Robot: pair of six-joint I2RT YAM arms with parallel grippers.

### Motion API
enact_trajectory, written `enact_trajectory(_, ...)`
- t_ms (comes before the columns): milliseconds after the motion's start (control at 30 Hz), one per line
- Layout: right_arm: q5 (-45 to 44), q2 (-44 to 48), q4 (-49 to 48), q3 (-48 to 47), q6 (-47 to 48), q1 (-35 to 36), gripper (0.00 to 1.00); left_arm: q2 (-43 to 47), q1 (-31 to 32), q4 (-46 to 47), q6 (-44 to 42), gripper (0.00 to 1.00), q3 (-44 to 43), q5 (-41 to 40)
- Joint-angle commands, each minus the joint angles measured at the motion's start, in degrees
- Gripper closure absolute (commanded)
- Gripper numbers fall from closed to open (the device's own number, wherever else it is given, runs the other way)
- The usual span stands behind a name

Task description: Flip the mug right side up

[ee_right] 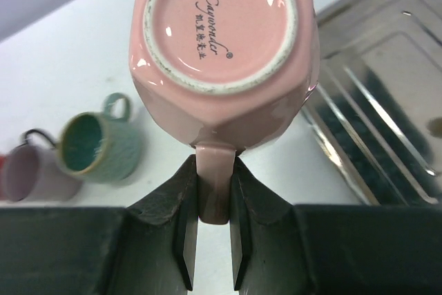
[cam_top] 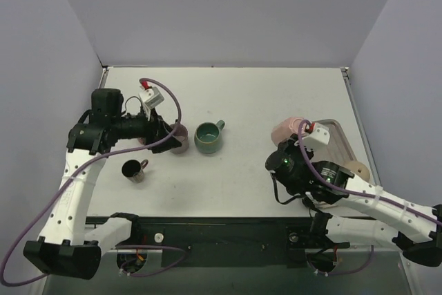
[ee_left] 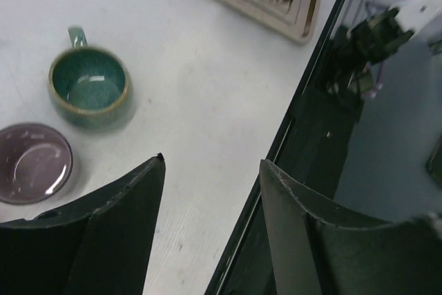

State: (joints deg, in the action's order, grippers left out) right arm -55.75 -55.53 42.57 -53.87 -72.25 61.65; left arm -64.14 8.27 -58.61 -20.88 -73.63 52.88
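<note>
The pink mug (ee_right: 221,39) is upside down, its stamped base facing up toward the right wrist camera. My right gripper (ee_right: 214,170) is shut on its handle (ee_right: 213,191), one finger on each side. From above, the mug (cam_top: 284,129) sits just left of the metal tray (cam_top: 340,144), partly hidden by my right wrist. My left gripper (ee_left: 211,160) is open with nothing between its fingers, hovering over the left part of the table. In the top view it (cam_top: 166,136) is beside a purple mug (cam_top: 181,139).
A green mug (cam_top: 207,137) and the purple mug (ee_left: 33,162) stand upright left of centre. A small dark mug (cam_top: 133,169) stands nearer the front left. A round wooden piece (cam_top: 358,169) lies by the tray's near right corner. Grey walls enclose the table.
</note>
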Motion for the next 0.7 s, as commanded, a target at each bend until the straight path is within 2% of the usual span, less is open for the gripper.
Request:
enact_trajectory(0,-1.66,7.78,-21.62,-2.04,20.82,4.61,1.0,6.91,0.52,32.5,33.14,0.32,4.62,11.18)
enact_trajectory(33,0.79,8.32,-27.3,-1.77,24.05,5.58,1.0,8.31,0.6,36.94,41.98,0.31,7.68,11.89)
enact_trajectory(67,1.77,9.03,-29.71,-1.94,26.0,5.94,1.0,8.94,0.69,46.91,46.07,0.31,9.01,12.94)
enact_trajectory(100,3.52,9.03,-32.34,-2.81,26.63,6.81,1.0,9.55,0.69,51.18,54.29,0.29,11.72,13.12)
enact_trajectory(133,4.24,8.6,-34.2,-3.43,27.68,7.17,1.0,9.65,0.95,60.45,57.68,0.29,12.97,13.47)
enact_trajectory(167,5.29,7.9,-35.61,-4.31,28.47,8.21,1.0,9.47,1.3,63.67,64.24,0.29,14.72,13.21)
enact_trajectory(200,6.08,7.63,-38.32,-4.58,30.04,8.75,1.0,9.3,1.83,68.58,66.39,0.29,15.17,12.51)
enact_trajectory(233,7.74,7.11,-40.09,-5.36,30.93,9.97,1.0,8.69,2.36,70.28,69.89,0.29,15.87,11.99)
enact_trajectory(433,13.38,1.75,-49.59,-10.11,36.21,14.9,1.0,6.84,8.86,73.99,76.15,0.27,17.46,7.86)
enact_trajectory(533,15.31,-0.36,-53.02,-11.87,38.05,16.39,1.0,5.61,9.57,80.39,82.99,0.27,19.65,8.55)
enact_trajectory(567,15.58,-1.41,-53.46,-12.57,38.23,16.4,1.0,5.52,9.74,85.02,84.41,0.27,20.44,8.38)
enact_trajectory(667,17.51,-3.44,-55.57,-13.28,38.59,16.57,1.0,5.6,9.74,86.91,86.28,0.27,21.16,7.76)
